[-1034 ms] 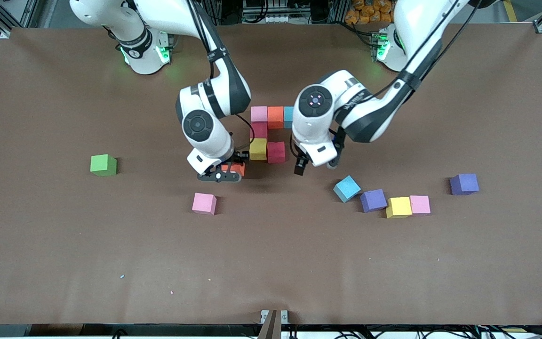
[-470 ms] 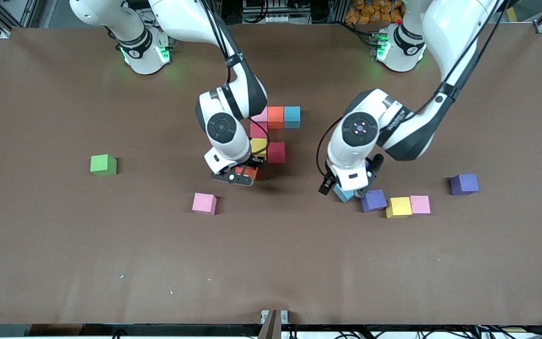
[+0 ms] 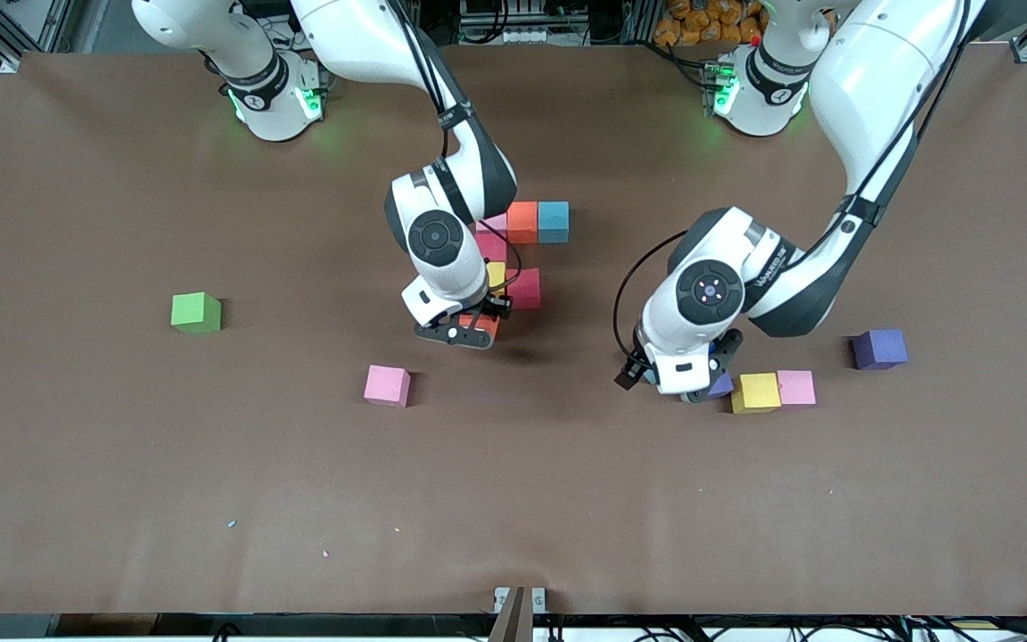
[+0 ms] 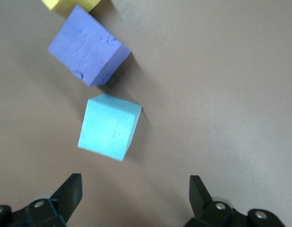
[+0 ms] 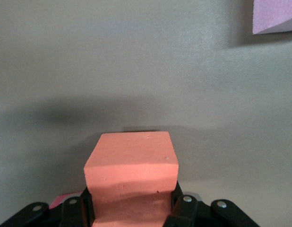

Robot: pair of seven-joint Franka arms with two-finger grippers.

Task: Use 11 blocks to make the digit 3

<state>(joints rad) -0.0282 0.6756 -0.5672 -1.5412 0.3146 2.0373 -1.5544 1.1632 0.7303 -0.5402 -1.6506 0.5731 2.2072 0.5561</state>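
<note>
The partial digit 3 (image 3: 522, 221) has a row of pink, orange and light blue blocks, with a dark red (image 3: 488, 246), a yellow (image 3: 497, 270) and another dark red block (image 3: 525, 287) beside them. My right gripper (image 3: 469, 328) (image 5: 132, 210) is shut on an orange block (image 3: 484, 325) (image 5: 132, 172), low over the table right by the yellow block. My left gripper (image 3: 667, 385) (image 4: 134, 189) hangs open over a loose light blue block (image 4: 109, 126), which its hand hides in the front view. A purple block (image 4: 88, 52) (image 3: 722, 386) lies close beside it.
Loose yellow (image 3: 755, 392) and pink (image 3: 796, 388) blocks touch next to the purple one. Another purple block (image 3: 879, 349) lies toward the left arm's end. A pink block (image 3: 387, 385) and a green cube (image 3: 195, 313) lie toward the right arm's end.
My left arm swung away from the figure and came down over the light blue block. My right gripper carried the orange block closer to the figure.
</note>
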